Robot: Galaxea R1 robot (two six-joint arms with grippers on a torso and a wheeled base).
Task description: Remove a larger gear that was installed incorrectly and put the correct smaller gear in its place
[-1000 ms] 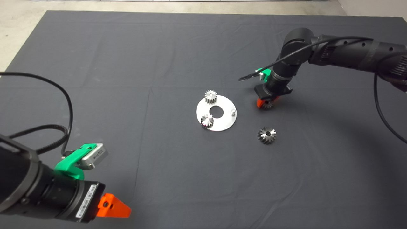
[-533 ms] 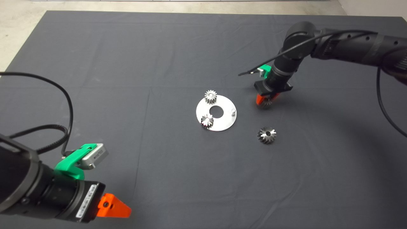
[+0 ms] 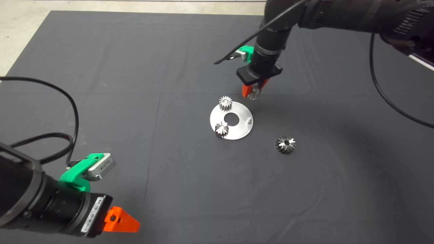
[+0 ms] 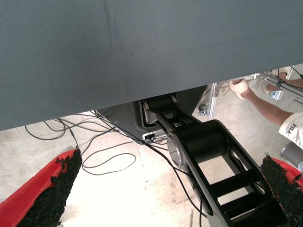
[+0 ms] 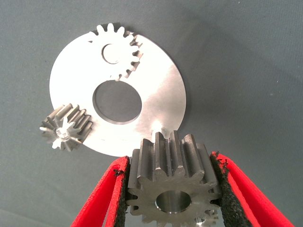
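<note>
My right gripper (image 3: 251, 90) hangs above the mat just beyond the round steel plate (image 3: 239, 131) and is shut on the smaller gear (image 3: 254, 94). In the right wrist view the pads clamp the smaller gear (image 5: 173, 182) by its toothed sides, bore facing the camera, over the near rim of the plate (image 5: 161, 90). The larger gear (image 3: 285, 144), flared with big teeth, lies on the mat to the right of the plate. My left gripper (image 3: 120, 220) is parked at the lower left, fingers (image 4: 47, 194) wide apart and empty.
Two small silver gears sit on the plate, one at its far rim (image 3: 224, 102) and one at its near left rim (image 3: 221, 128). A bare pin (image 3: 249, 119) stands on the plate's right side. A person's arm (image 4: 265, 101) shows beyond the mat.
My right gripper has lifted the smaller gear off the mat and carried it left and away from me, from right of the plate to above its far right rim. The left arm has not moved.
</note>
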